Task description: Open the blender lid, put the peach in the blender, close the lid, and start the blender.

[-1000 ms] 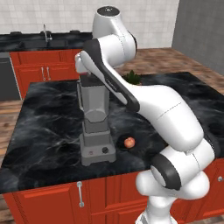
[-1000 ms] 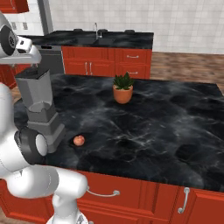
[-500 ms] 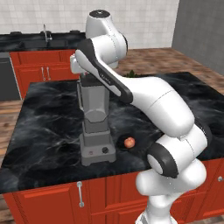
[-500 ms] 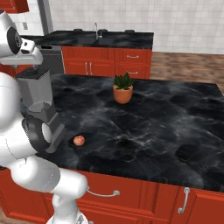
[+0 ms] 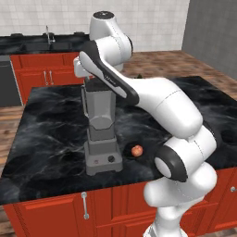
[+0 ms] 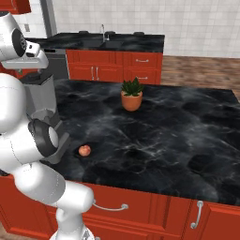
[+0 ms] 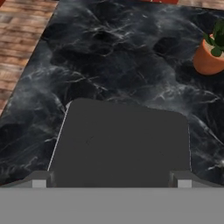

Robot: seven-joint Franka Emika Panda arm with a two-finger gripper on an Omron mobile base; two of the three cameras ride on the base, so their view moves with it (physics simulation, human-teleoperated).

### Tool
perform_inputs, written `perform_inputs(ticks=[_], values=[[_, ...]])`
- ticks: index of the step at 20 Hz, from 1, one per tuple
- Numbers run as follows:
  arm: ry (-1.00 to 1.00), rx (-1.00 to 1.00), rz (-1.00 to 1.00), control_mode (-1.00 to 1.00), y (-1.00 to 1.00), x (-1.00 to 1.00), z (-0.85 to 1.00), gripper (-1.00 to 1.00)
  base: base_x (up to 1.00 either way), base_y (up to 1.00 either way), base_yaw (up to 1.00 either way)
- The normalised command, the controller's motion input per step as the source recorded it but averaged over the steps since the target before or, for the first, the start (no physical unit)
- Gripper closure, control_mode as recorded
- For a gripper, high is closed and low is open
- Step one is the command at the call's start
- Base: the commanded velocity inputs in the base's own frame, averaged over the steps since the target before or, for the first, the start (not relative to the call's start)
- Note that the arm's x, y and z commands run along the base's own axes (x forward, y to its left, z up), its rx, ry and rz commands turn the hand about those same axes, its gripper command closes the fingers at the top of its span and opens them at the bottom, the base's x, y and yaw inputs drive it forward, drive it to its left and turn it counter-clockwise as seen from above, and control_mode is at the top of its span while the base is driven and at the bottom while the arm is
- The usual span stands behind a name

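Observation:
The blender (image 5: 102,139) stands near the front left of the black island counter, its knob and red button facing me. The arm reaches down onto its top, where the jar (image 6: 43,101) rises under the hand. In the hand view the dark grey blender lid (image 7: 122,140) lies flat just below the camera. My gripper (image 7: 110,181) is open, one fingertip (image 7: 39,180) beside each side of the lid's near edge. The peach (image 5: 137,150) (image 6: 84,150) lies on the counter just right of the blender base, apart from it.
A terracotta pot with a green plant (image 6: 131,99) (image 7: 208,59) stands further back on the island. The counter's front edge (image 5: 69,196) runs close below the blender. Red cabinets and a sink counter (image 6: 108,42) line the back wall.
The arm's upper links have swung a little to the left while the hand stays over the blender top, slightly lower. The jaws stay open. Blender and peach have not moved.

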Motion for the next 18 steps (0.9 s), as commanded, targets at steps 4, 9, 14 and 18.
perform_inputs(ticks=[4,9,14,18], values=[[0.00,0.00,0.00,-1.00,-0.04,0.00,-0.05,-1.00,0.00,0.00,0.00],[0.00,0.00,0.00,-1.00,-0.13,0.00,-0.14,-1.00,0.00,0.00,0.00],[0.00,0.00,0.00,-1.00,-0.03,0.00,-0.25,-1.00,0.00,0.00,0.00],[0.00,0.00,0.00,-1.00,0.05,0.00,-0.30,-1.00,0.00,0.00,0.00]])
